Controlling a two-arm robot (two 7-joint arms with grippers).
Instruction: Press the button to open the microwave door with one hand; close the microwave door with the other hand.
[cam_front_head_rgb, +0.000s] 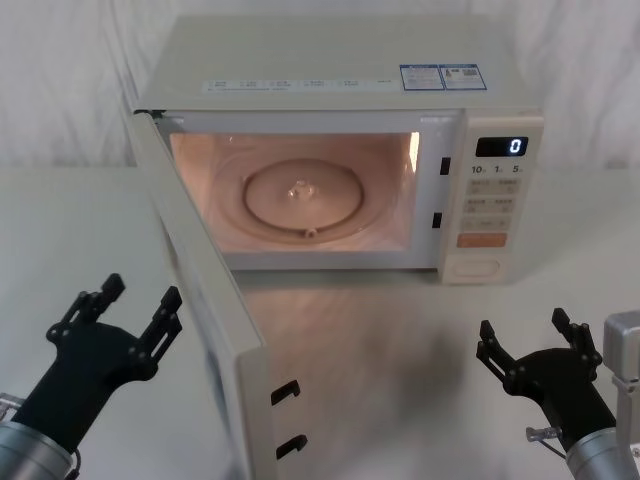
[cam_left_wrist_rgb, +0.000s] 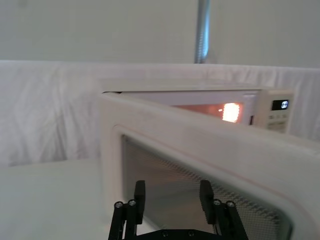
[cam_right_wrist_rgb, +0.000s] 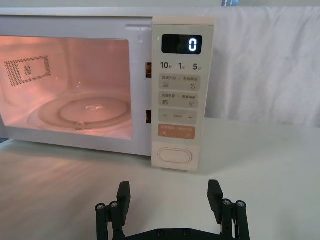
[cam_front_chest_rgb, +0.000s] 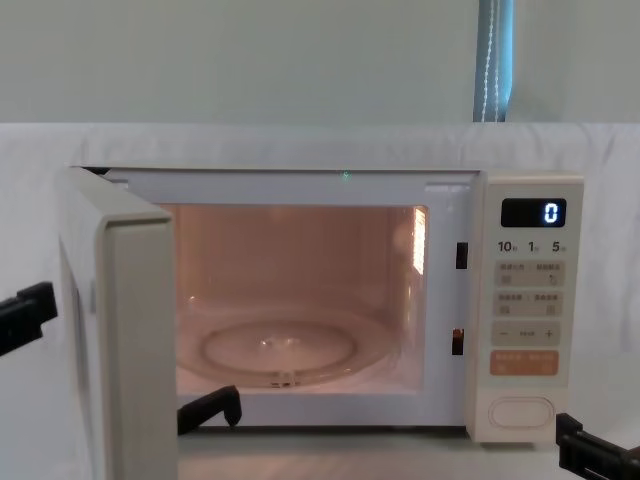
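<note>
White table (cam_front_head_rgb: 60, 230) holds microwave, microwave door (cam_front_head_rgb: 205, 300) swung open; white backdrop.

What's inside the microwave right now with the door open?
Inside the lit microwave sits a round glass turntable, bare. The open microwave door covers the cavity's left edge in the chest view.

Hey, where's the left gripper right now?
In the head view the left gripper hangs open at lower left, just outside the swung-open microwave door, facing its outer panel.
</note>
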